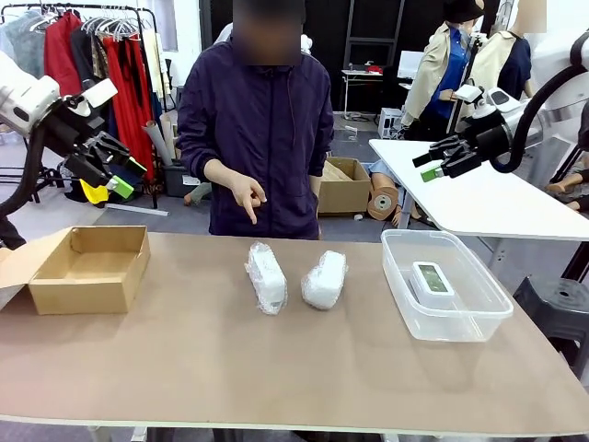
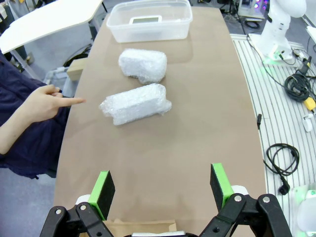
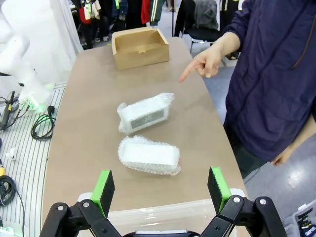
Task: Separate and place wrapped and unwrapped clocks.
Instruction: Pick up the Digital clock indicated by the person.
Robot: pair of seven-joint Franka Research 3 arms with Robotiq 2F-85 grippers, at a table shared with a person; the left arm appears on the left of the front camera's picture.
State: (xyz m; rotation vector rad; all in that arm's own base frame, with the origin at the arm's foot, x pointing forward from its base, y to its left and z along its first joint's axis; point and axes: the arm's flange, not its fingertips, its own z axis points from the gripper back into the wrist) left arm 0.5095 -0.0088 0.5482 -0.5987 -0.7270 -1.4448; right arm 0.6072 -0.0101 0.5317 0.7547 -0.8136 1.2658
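Bubble-wrapped clock (image 1: 266,276) and second wrapped clock (image 1: 324,279) lie centre frame, apart. Bare clock (image 1: 433,278) inside clear tub (image 1: 457,324), right. I note left gripper (image 1: 124,173) upper left, right gripper (image 1: 425,166) upper right, both spread, empty.

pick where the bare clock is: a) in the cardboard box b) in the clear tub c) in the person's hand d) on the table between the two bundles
b: the clock lies screen up on the floor of the tub at the table's right end.
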